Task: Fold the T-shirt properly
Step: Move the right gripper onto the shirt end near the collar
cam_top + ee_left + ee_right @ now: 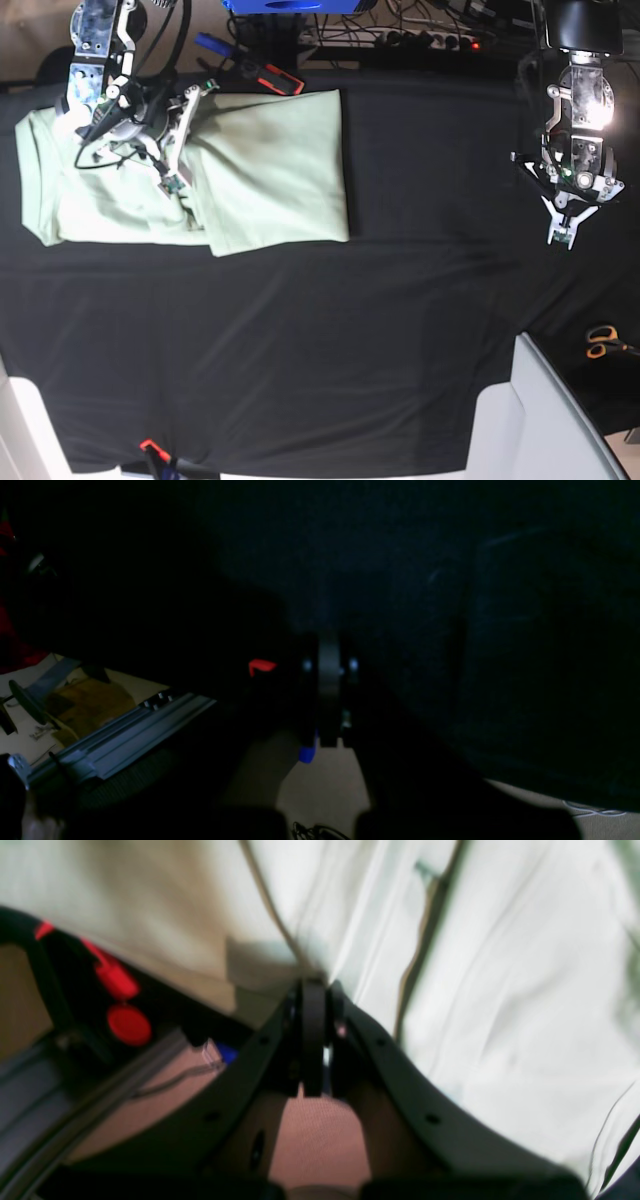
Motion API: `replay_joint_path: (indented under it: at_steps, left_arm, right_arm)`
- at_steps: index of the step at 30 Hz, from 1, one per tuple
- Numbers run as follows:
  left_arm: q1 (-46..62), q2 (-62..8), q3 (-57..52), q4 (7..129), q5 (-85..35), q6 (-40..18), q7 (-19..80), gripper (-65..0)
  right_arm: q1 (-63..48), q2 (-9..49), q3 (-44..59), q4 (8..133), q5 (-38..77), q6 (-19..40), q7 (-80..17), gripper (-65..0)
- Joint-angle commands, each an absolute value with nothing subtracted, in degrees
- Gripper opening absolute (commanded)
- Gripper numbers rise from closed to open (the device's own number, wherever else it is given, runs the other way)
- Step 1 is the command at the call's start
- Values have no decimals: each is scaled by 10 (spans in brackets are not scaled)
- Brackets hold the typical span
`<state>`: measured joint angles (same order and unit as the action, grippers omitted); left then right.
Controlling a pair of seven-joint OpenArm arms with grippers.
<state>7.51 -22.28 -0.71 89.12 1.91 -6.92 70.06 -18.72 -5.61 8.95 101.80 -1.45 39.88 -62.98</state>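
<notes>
One pale mint-green cotton T-shirt (265, 165) lies partly folded at the far left of the black tablecloth (330, 340) in the base view, its top edge close to the cloth's far edge. There are two arms. The right gripper (312, 990) sits over the shirt's middle with its jaws pinched together above the green fabric. The left gripper (562, 232) hangs well apart over bare cloth at the other side, jaws closed on nothing. One pair of orange-handled scissors (603, 340) lies near that side's edge. The whole near half of the cloth is open room
</notes>
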Motion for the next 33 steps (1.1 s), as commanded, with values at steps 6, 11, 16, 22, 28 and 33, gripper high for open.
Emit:
replay_joint_path:
  at_steps: [6, 11, 16, 22, 28, 33]
  left_arm:
    - [69, -233, -11, 899, 28, -66, 698, -650]
    - [68, -233, -11, 899, 28, -66, 698, -650]
    - [68, -233, -11, 899, 28, -66, 698, -650]
    - [68, -243, -10, 899, 28, -66, 698, -650]
    - [68, -244, -10, 879, 28, -66, 698, -650]
    - [62, -244, -9, 874, 28, -66, 698, -650]
  right_arm:
    - [-214, -58, 80, 1046, -13, 400, -645, -647]
    - [-230, -58, 38, 1056, -13, 400, -647, -647]
    - [-225, -58, 37, 1055, -13, 400, -646, -647]
    - [-225, -58, 38, 1055, -13, 400, -646, -647]
    - [-226, -58, 40, 1055, -15, 400, -646, -638]
    - [-228, -56, 40, 1057, -14, 371, -646, -553]
